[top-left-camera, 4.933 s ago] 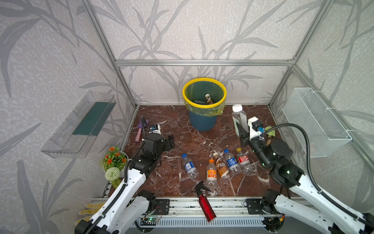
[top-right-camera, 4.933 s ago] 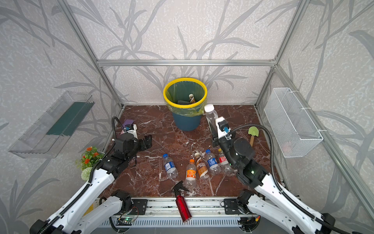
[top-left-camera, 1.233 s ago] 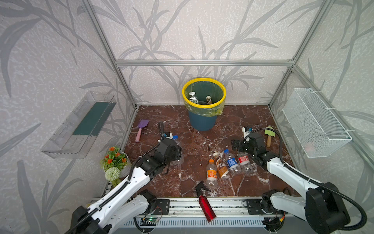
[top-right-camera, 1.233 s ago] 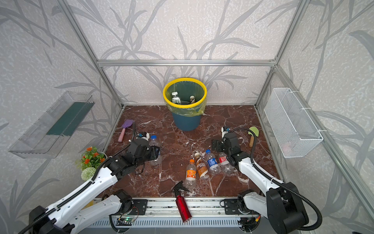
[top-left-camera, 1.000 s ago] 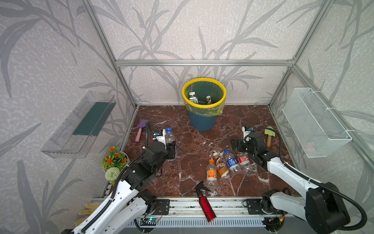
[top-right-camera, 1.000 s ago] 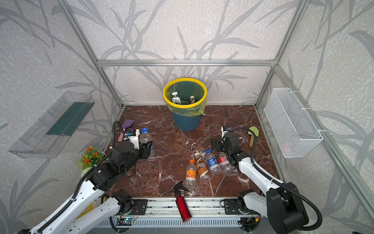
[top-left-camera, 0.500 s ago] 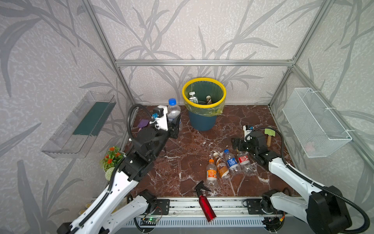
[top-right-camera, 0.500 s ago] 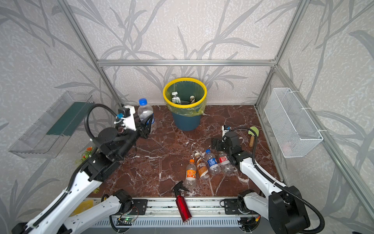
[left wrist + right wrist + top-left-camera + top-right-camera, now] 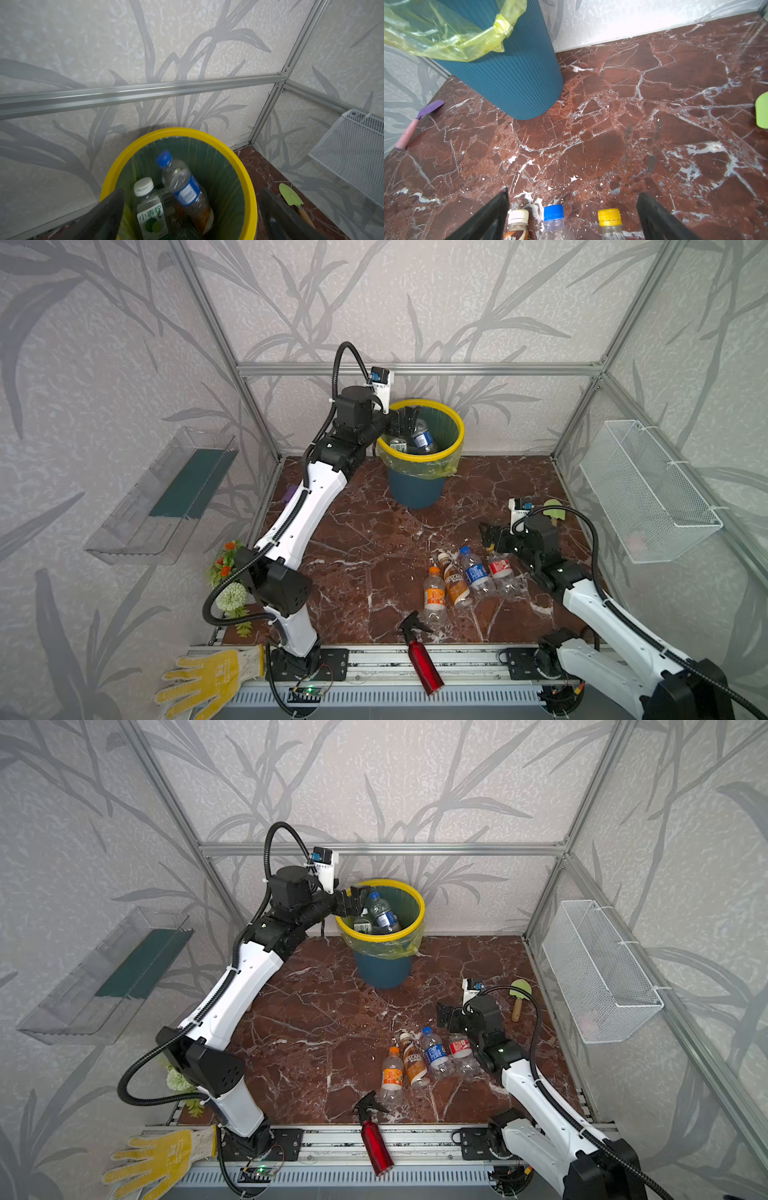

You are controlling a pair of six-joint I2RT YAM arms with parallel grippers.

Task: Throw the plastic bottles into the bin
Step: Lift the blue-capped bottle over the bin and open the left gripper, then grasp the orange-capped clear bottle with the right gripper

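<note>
Over the bin (image 9: 460,430), the left end effector (image 9: 409,415) hangs spread wide, the blue-capped bottle (image 9: 422,435) loose in the bin below it, so it should lift straight clear of the rim, while the right end effector (image 9: 487,534), spread and empty, hovers by four bottles (image 9: 476,574) on the tabletop (image 9: 353,539).

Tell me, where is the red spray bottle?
In both top views the red spray bottle lies at the front middle, across the metal rail, just before the orange-label bottle.

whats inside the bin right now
Inside the bin, a blue-capped bottle with a blue label is tilted beside a white-capped bottle with a green label. Whatever lies beneath them, and the bin's bottom, is covered.
</note>
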